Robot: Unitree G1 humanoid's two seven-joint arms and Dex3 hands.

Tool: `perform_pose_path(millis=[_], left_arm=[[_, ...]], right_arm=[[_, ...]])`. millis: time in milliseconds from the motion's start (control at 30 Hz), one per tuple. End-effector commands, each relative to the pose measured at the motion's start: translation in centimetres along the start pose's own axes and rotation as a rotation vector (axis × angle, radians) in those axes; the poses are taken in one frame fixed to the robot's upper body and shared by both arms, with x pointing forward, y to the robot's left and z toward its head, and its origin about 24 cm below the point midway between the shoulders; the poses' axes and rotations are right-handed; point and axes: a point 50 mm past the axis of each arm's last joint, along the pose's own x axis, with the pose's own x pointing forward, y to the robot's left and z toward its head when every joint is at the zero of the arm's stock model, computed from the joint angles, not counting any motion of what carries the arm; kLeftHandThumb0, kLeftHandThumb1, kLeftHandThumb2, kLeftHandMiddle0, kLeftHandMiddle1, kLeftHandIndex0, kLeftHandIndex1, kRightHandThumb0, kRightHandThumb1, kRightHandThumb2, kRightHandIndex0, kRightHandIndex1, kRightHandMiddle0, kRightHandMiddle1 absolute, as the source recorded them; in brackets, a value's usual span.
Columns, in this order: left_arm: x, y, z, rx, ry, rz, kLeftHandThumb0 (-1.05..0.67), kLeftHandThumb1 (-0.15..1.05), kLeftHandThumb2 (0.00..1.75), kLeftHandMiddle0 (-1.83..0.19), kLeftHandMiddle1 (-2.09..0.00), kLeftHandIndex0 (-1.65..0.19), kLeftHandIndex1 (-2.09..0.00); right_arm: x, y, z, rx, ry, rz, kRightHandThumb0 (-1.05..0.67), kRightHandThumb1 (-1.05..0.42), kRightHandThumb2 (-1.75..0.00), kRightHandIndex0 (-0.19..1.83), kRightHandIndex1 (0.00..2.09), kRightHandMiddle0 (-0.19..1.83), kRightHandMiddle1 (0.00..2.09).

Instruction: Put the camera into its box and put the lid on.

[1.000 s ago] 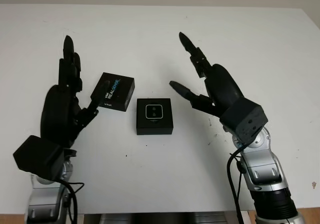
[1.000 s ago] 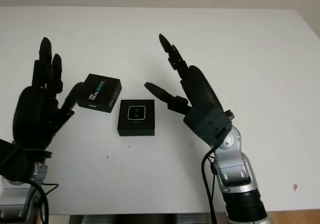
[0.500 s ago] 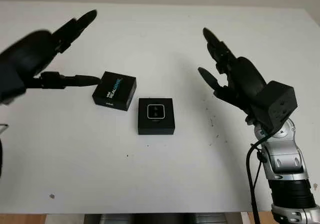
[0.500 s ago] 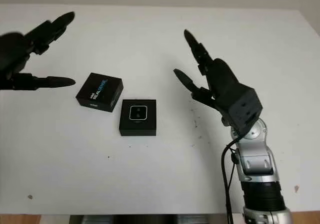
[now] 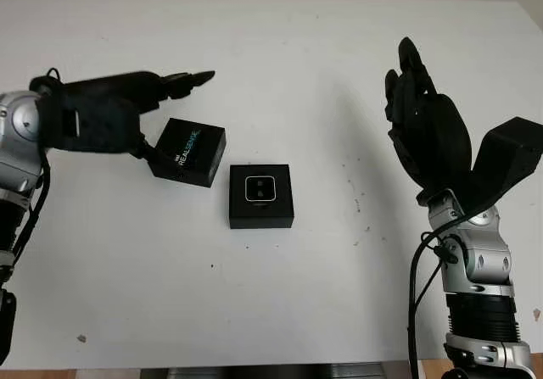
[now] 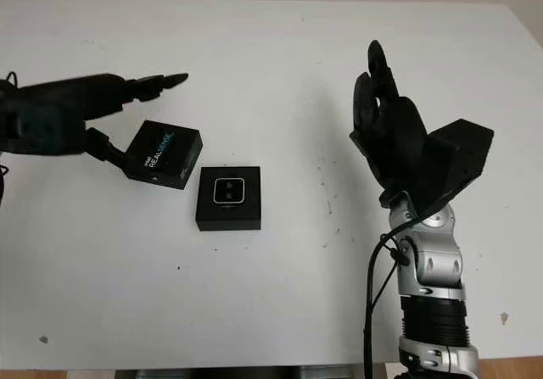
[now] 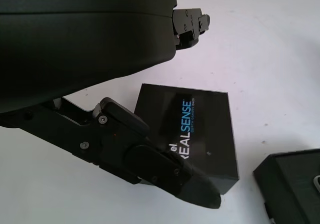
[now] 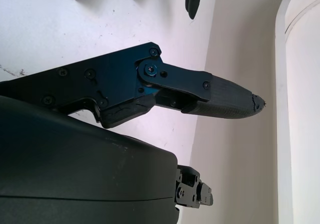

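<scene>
- The white table [image 5: 280,311] has broad bare room near, far and right of the two black pieces at its middle.
- The box [image 5: 261,196], camera [image 5: 261,189] inside, lies flat; the lid [image 5: 188,152] sits tilted just beside it, on its left.
- The left hand [image 5: 127,112] is wide, holding nothing, thumb [image 7: 165,169] at the lid's left edge.
- The right hand [image 5: 424,133] is raised at the right, open, well apart.

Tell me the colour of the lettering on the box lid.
White and blue lettering on the black lid, clearest in the left wrist view.
</scene>
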Motion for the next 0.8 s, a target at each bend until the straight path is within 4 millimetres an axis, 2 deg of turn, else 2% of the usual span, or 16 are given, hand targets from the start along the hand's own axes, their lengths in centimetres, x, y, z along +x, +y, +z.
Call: perform_pose_path(millis=[0, 233, 467, 600, 767], left_arm=[[0.5, -0.3, 0.1, 0.008, -0.009, -0.005, -0.80, 0.86, 0.06, 0.19, -0.04, 0.19, -0.02], [1.4, -2.2, -0.1, 0.045, 0.014, -0.017, -0.77, 0.86, 0.05, 0.17, -0.05, 0.17, -0.04], [1.5, -3.1, 0.1, 0.148, 0.024, 0.011, -0.71, 0.84, 0.05, 0.08, -0.08, 0.09, -0.08], [1.4, -3.7, 0.3, 0.207, -0.057, 0.089, -0.66, 0.81, 0.04, -0.15, -0.10, -0.10, -0.14], [1.3, -4.3, 0.3, 0.263, -0.102, 0.144, -0.52, 0.77, 0.04, -0.39, -0.15, -0.32, -0.23]], right_arm=[[0.0, -0.1, 0.2, 0.003, -0.007, -0.006, -0.85, -1.05, -0.68, -0.19, 0.00, -0.19, 0.00], [-0.3, -0.5, 0.3, 0.026, -0.014, -0.013, -0.84, -1.05, -0.68, -0.19, 0.00, -0.19, 0.00], [-0.4, -0.8, 0.4, 0.022, -0.021, -0.022, -0.84, -1.05, -0.65, -0.19, 0.00, -0.19, 0.00], [-0.4, -0.7, 0.4, 0.016, -0.016, -0.017, -0.83, -1.05, -0.65, -0.19, 0.00, -0.19, 0.00], [-0.4, -0.5, 0.3, 0.014, -0.015, -0.008, -0.82, -1.05, -0.65, -0.19, 0.00, -0.19, 0.00]])
